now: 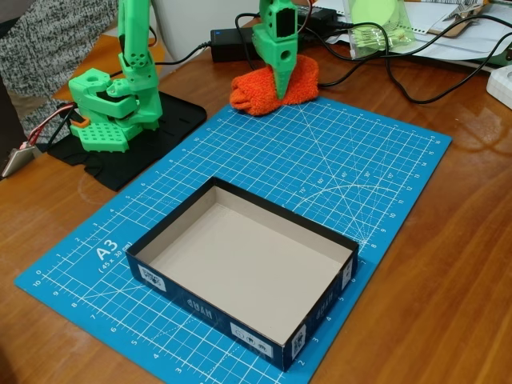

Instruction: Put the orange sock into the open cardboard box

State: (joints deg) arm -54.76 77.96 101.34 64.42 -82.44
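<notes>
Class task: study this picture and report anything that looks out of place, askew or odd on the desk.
Mostly tidy. The orange sock lies bunched, half off the far edge of the blue cutting mat, under the green gripper. The open cardboard box sits askew to the mat's grid, empty.

Brown wooden table [448,264], blue cutting mat [336,160] on it, black arm base plate [172,120], cables [416,92], papers [436,24]

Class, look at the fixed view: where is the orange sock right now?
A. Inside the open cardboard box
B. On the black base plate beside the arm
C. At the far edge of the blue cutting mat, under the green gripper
C: the orange sock lies at the blue cutting mat's far edge beneath the gripper, while the open cardboard box holds nothing.
</notes>
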